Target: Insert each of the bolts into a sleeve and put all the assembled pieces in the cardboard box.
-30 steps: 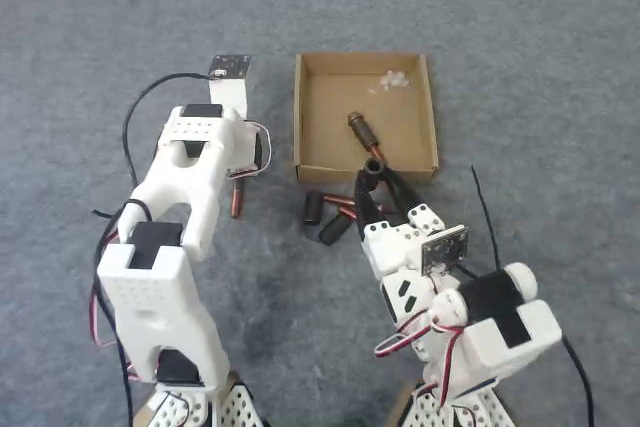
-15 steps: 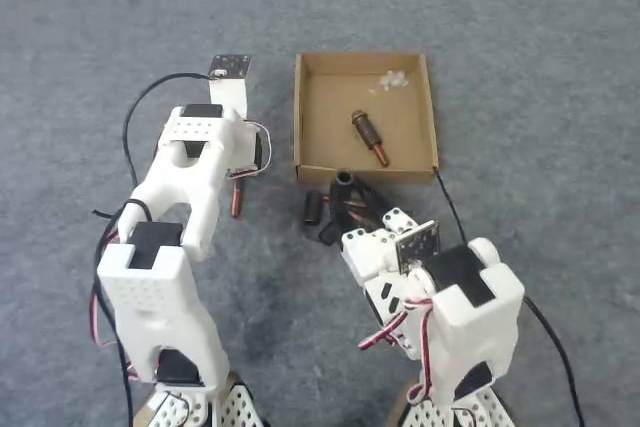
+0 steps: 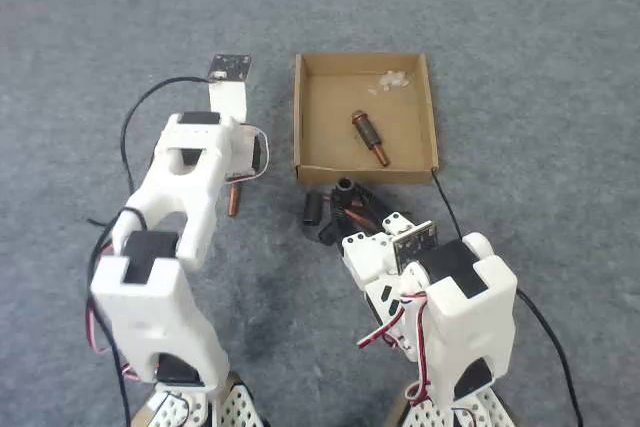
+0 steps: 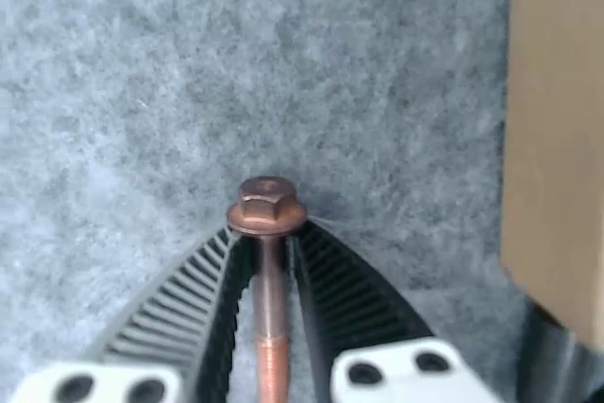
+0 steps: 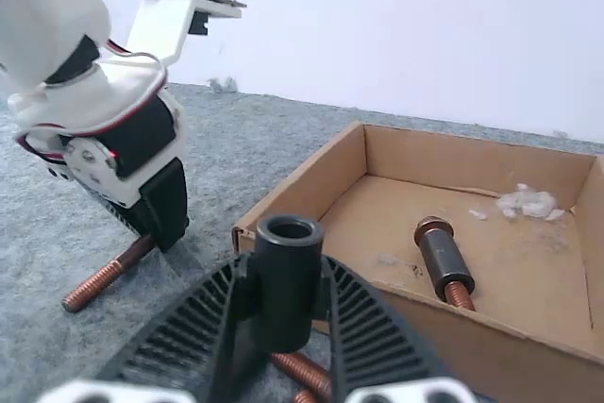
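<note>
bolt: copper bolt (image 4: 269,207) with a hex head, clamped by its shank in the left gripper (image 4: 268,244); head sticks out past the fingertips. In the high view the bolt (image 3: 233,201) hangs over the carpet just left of the box's near left corner, apart from the box. In the right wrist view its threaded end (image 5: 102,277) slants down close to the carpet; cannot tell if it touches.
left gripper: narrow, ribbed pads (image 4: 213,280) pressed on both sides of the shank.
sleeve: black sleeve (image 5: 286,266) held in the right gripper (image 5: 286,282), roughly upright with the open bore up. In the high view the sleeve (image 3: 346,187) is just in front of the box's near wall, outside the box.
right gripper: closed around the sleeve body, one pad on each side.
assembled piece: a bolt in a sleeve (image 3: 368,135) lies flat and diagonal on the box floor near the middle; in the right wrist view (image 5: 440,258) its copper thread pokes out of one end.
cardboard box: shallow and open-topped (image 3: 299,117), between and ahead of the two arms.
loose sleeves: two black ones (image 3: 313,207) on the carpet in front of the box, by the right gripper.
loose bolts: copper ones (image 5: 300,372) on the carpet beneath the right gripper; count unclear.
white fluff: small bits (image 3: 393,79) in the box's far right corner.
carpet: grey (image 3: 530,97), under everything.
</note>
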Tool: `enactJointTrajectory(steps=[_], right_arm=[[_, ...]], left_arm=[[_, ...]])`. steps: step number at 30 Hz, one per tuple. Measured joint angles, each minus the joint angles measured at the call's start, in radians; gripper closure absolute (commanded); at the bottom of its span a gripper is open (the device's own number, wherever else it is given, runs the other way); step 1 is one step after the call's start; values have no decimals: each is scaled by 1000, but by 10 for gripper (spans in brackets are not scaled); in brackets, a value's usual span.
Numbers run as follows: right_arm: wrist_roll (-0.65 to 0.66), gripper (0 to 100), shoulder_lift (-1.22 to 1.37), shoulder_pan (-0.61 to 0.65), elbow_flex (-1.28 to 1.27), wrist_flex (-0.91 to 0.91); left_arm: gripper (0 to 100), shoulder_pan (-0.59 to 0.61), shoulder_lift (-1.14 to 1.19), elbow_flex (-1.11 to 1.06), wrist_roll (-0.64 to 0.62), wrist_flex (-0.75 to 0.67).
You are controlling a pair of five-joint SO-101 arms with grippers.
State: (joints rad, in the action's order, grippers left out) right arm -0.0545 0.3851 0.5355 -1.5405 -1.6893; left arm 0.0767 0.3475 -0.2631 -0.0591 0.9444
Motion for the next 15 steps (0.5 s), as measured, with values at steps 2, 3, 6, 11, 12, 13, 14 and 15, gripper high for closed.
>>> enactJointTrajectory(steps=[2, 3, 6, 11, 12, 13, 14, 15], right_arm=[[0, 993, 0, 0, -5, 0], [0, 993, 0, 0, -8, 0], [0, 993, 0, 0, -8, 0], [0, 993, 0, 0, -8, 0], [0, 993, 0, 0, -8, 0], [0, 993, 0, 0, -8, 0], [0, 993, 3, 0, -8, 0], [0, 993, 6, 0, -8, 0]], left_arm=[[989, -3, -75, -95, 25, -74], [989, -9, -120, -150, 29, -123], [988, -37, -252, -325, 38, -284], [988, -86, -445, -555, 43, -465], [988, -89, -473, -577, 41, -473], [988, -91, -499, -588, 40, -477], [988, -91, -522, -598, 40, -479], [988, -92, -545, -606, 38, -479]])
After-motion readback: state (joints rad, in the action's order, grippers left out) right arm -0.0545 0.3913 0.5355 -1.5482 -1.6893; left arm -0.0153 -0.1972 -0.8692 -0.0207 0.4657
